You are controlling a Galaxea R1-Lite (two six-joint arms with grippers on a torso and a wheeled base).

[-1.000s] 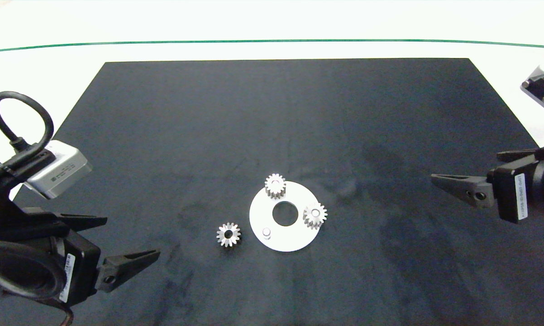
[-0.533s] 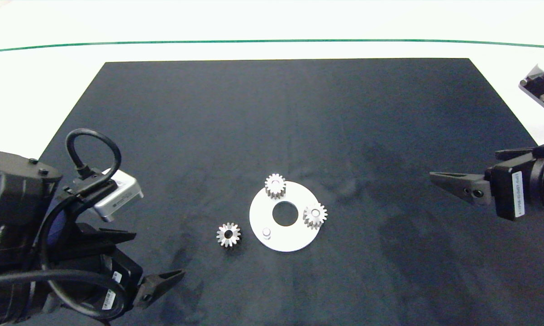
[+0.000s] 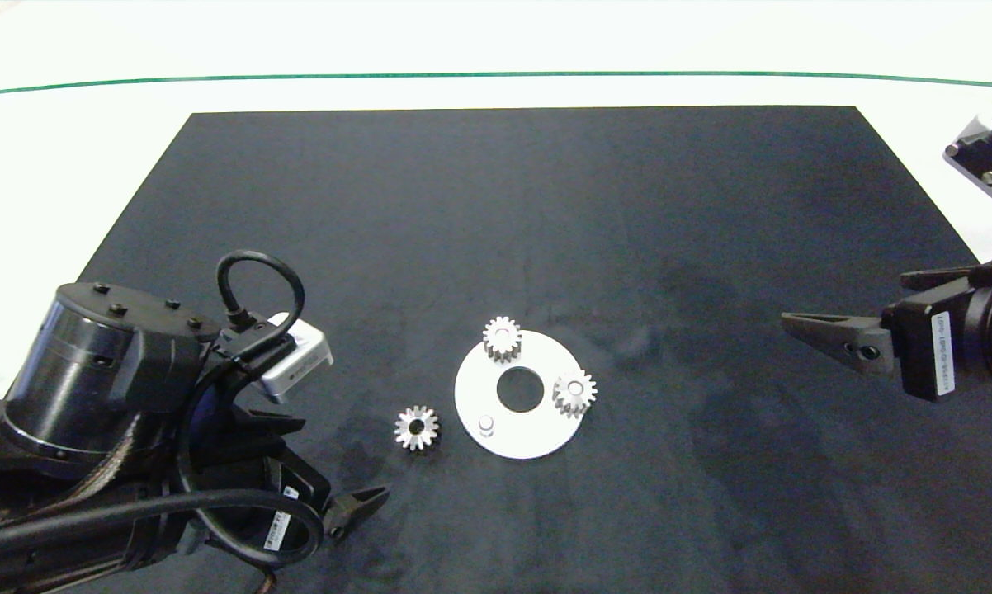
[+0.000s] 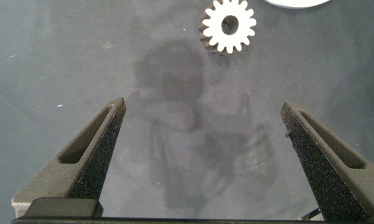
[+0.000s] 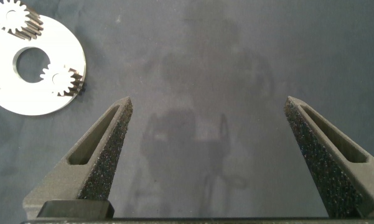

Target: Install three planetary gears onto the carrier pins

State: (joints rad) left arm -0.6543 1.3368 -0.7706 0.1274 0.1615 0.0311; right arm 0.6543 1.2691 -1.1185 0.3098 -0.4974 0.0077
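Just ahead of the spread, empty left gripper (image 4: 202, 140), the loose gear (image 4: 229, 26) looks small, stiff and slippery, best pinched across its teeth.

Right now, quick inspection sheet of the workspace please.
Surface: dark mat on a white table.
Job's things: white disc holds two mounted gears; one bare pin; loose gear lies on the mat beside the disc.
Clutter: nothing seen.
End effectors: left end effector open, near the loose gear, empty; right end effector open, empty, off to the disc's right.
Cables: black cable looped on the left wrist.
Surroundings: green line along the far table.
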